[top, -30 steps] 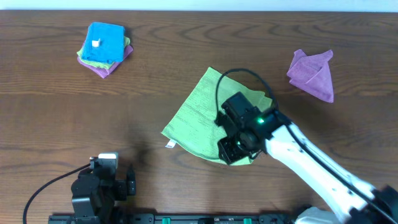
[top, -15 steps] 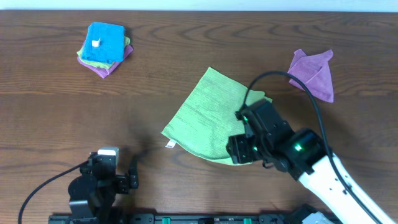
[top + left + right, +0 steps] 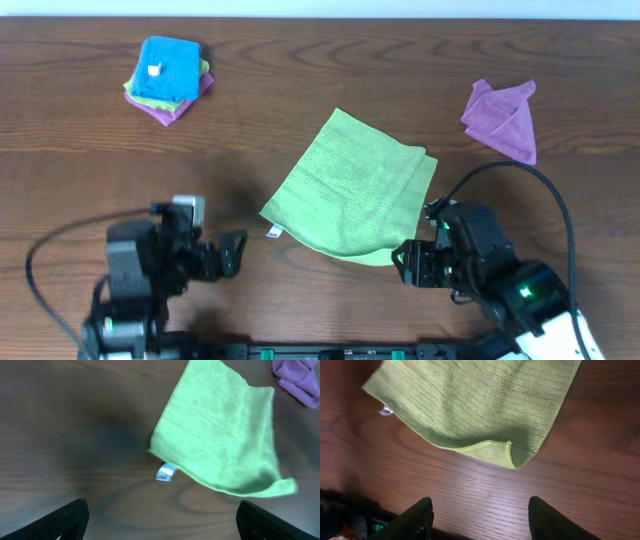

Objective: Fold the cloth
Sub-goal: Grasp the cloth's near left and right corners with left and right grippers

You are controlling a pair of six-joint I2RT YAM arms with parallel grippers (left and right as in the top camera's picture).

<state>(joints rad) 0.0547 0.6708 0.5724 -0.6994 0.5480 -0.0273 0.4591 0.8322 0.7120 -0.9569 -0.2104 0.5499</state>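
Observation:
The lime-green cloth lies mid-table, folded over on itself, with its small white tag at the near left corner. It also shows in the left wrist view and the right wrist view, where its near corner curls up. My left gripper is open and empty, left of the tag and off the cloth. My right gripper is open and empty, just right of the cloth's near corner, over bare wood.
A purple cloth lies crumpled at the back right. A bright blue folded cloth sits on a small stack at the back left. The table's front edge runs just below both arms.
My right arm has pulled back from over the cloth toward the near right, leaving the cloth folded. My left arm has risen and swung toward the cloth's tag corner.

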